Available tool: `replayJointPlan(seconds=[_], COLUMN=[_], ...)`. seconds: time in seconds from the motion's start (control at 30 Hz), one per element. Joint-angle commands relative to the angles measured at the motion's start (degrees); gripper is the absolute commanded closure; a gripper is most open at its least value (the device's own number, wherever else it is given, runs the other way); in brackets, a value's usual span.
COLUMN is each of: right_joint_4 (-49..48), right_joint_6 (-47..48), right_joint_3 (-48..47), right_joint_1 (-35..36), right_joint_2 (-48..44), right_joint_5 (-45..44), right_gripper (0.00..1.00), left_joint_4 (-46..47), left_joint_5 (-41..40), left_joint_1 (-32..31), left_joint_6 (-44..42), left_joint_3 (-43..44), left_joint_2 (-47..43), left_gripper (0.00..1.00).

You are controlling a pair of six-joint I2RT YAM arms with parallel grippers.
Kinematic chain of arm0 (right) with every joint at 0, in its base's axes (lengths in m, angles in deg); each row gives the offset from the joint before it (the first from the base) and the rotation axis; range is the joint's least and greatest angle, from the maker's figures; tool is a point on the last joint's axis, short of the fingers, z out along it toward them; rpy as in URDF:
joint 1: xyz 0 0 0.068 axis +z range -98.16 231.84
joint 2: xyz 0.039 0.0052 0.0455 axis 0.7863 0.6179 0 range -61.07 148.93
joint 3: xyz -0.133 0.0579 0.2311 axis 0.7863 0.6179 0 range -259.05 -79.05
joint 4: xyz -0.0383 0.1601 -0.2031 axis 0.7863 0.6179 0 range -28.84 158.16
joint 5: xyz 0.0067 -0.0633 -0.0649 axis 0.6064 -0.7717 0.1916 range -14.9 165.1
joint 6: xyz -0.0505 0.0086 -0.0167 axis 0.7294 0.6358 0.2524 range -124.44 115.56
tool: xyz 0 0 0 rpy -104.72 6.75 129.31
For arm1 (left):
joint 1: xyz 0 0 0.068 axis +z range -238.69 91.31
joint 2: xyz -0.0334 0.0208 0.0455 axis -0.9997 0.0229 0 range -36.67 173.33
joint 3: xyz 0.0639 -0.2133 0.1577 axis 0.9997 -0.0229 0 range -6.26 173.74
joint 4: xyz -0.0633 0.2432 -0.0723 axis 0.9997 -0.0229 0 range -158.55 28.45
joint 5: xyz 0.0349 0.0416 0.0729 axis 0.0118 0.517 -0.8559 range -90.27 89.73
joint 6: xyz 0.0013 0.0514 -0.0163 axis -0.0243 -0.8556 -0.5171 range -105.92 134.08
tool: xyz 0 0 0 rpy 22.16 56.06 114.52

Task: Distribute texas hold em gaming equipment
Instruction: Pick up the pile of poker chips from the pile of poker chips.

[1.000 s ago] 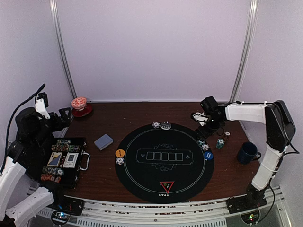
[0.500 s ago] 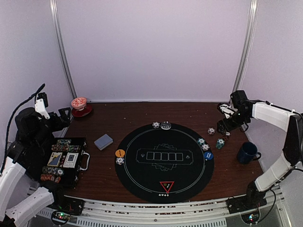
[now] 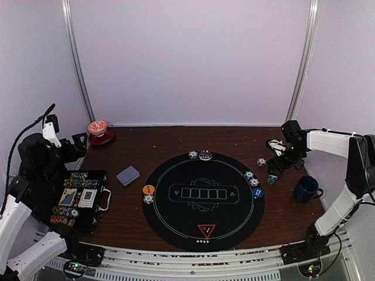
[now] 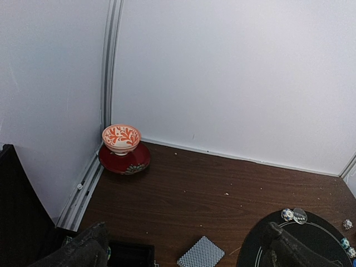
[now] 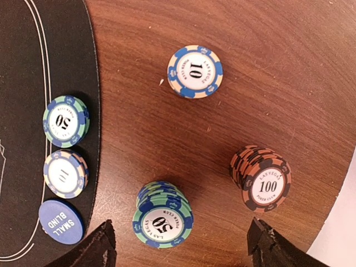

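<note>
Right gripper (image 3: 274,166), seen from above, is poised low just off the black mat (image 3: 176,228), forearm stretched leftward. At the left wrist, the left gripper (image 4: 183,257) is held wide and empty, the card deck (image 4: 204,253) ahead. At the right wrist, open fingers (image 5: 103,247) are set astride the 50-chip stack (image 5: 162,218); an off-centre closure could topple it toward the 100-chip stack (image 5: 261,178).

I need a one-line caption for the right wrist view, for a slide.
Open right gripper above a 50 chip stack and a 100 chip stack on the wooden table.
</note>
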Motion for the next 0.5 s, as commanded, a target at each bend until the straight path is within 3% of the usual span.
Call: replayJointPlan(seconds=[0.0,0.47], right_joint_4=[0.69,0.09], right_joint_6=[1.27,1.44], right_joint_3=[0.99,1.69], right_joint_1=[-0.31,2.33], right_joint_2=[1.14,4.19], right_joint_5=[0.95,-1.51], right_gripper=[0.20,0.31], left_joint_4=[2.74,2.74], left_joint_5=[-0.29,-0.46], left_joint_1=[0.45,0.46], left_joint_6=[0.07,-0.02], left_joint_3=[-0.27,-0.27], left_joint_2=[-0.33,-0.25], left_gripper=[0.02,0.02])
